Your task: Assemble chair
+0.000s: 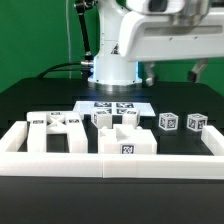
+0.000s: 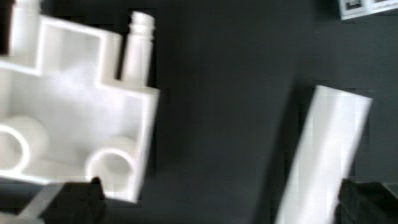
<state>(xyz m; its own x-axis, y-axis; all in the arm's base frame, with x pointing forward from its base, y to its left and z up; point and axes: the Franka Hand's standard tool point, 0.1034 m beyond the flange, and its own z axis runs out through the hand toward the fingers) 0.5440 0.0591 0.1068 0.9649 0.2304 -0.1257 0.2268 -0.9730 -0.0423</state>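
Pincer (image 1: pixel 175 72) released, empty. Beneath it, matte-white blocky plastic chair piece with pegs (image 2: pixel 71 110): I judge it light, stiff, slick; I'd grip across flat parallel sides.

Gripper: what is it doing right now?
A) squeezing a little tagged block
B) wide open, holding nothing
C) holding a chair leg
B: the gripper hangs open above the black table with nothing between its fingers, while the white chair parts lie loose down on the table.
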